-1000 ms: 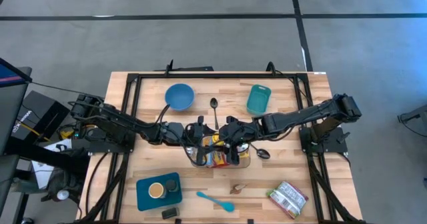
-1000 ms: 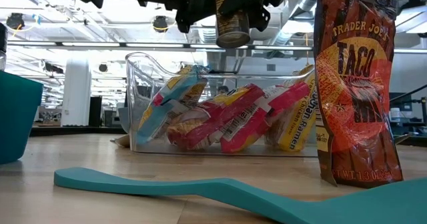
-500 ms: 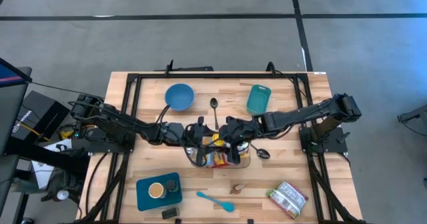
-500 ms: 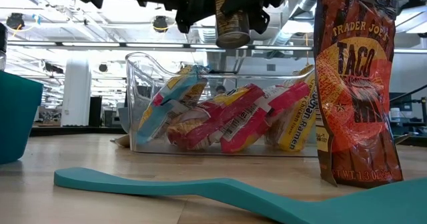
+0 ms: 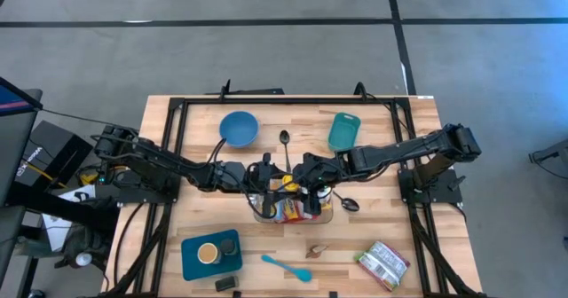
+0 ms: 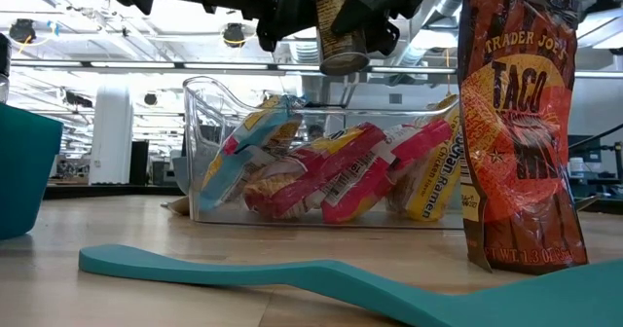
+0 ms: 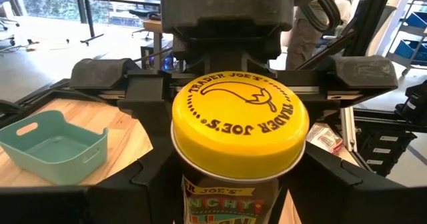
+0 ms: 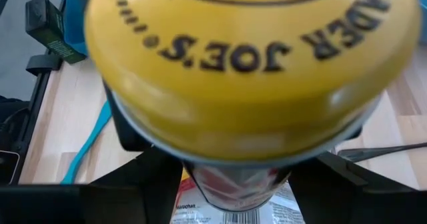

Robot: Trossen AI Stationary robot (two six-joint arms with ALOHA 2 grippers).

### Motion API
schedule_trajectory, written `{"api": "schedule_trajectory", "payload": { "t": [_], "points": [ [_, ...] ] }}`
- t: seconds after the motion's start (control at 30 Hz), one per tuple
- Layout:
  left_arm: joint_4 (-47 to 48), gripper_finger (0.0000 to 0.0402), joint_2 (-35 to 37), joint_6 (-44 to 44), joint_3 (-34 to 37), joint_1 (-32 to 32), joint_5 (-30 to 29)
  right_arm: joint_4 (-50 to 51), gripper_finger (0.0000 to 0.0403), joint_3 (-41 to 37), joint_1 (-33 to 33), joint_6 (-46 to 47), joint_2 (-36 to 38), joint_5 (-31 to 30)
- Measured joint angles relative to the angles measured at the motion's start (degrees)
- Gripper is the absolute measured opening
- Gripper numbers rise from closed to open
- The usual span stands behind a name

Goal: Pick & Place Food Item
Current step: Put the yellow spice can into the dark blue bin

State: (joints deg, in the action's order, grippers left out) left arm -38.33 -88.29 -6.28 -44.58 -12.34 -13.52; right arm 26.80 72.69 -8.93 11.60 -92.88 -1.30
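A jar with a yellow lid (image 7: pixel 239 121) hangs in the air above a clear bin (image 6: pixel 321 171) of food packets at mid-table. In the low view the jar (image 6: pixel 341 35) is slightly tilted. My left gripper (image 5: pixel 268 183) comes at it from the table's left and my right gripper (image 5: pixel 307 183) from the table's right, so the two face each other across the jar (image 5: pixel 288 186). Each gripper's fingers close on the jar's body below the lid. My left gripper holds the jar's body just under the lid (image 7: pixel 200 197), pinched between its two fingers (image 7: pixel 150 184). They come in level from the table's left. The jar is lifted clear above the bin, lid up. My right gripper pinches the jar's body below the lid (image 8: pixel 230 187) between its two fingers (image 8: pixel 150 184). It slants down from the table's right. The lid (image 8: pixel 253 64) hides the exact place of contact.
A tall taco bag (image 6: pixel 521 123) and a teal spatula (image 6: pixel 292 273) stand near the front edge. A blue bowl (image 5: pixel 238 128), a teal tray (image 5: pixel 343 131) and two spoons (image 5: pixel 284 140) lie farther back. At the front are a blue plate (image 5: pixel 211 254) and a packet (image 5: pixel 383 264).
My right gripper has tipped a little. The jar has tilted slightly with it, its bottom swinging toward the right of the low view. The jar stays above the bin.
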Motion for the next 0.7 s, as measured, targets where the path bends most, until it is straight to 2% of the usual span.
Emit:
{"api": "schedule_trajectory", "payload": {
  "t": [0.7],
  "points": [
    [0.9,0.0215,0.0,0.0,0.0,-0.1,-0.1,-0.1,0.0240,-0.2,-0.6,0.0,-0.1,-0.2]
  ]
}}
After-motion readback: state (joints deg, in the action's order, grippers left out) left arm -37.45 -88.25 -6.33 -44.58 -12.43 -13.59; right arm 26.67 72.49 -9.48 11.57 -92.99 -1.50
